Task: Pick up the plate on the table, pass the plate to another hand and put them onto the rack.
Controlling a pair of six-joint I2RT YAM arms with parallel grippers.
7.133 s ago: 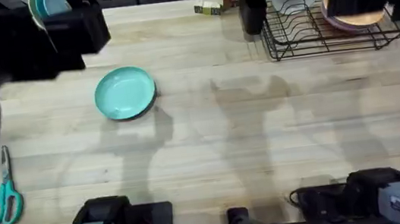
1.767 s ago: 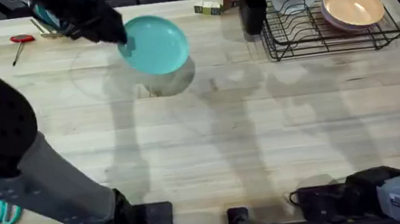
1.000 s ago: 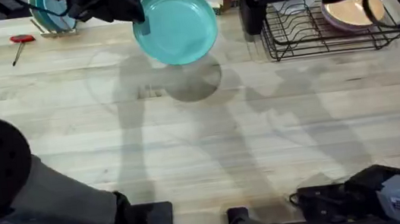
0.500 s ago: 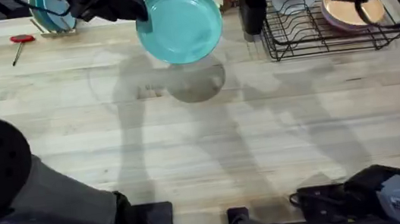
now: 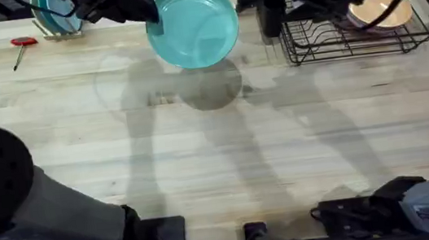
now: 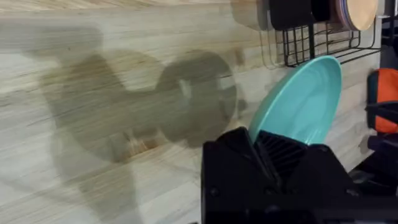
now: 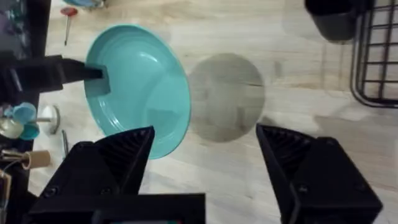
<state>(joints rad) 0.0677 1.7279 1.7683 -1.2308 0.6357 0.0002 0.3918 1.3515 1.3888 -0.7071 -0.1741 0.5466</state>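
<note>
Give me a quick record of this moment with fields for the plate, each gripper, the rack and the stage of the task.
plate: teal plate held in the air above the table, its shadow on the wood below
left gripper: left gripper, jaws shut on the plate's rim
right gripper: right gripper, jaws open, facing the plate, not touching it
rack: black wire dish rack at the table's far right, holding a peach-orange plate
stage: plate lifted, handover not yet made

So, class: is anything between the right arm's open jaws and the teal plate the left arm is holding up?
Nothing visible. In the right wrist view the plate sits in open air ahead of the right gripper, its jaws spread wide. The left gripper clamps the plate's far rim, above the table.
</note>
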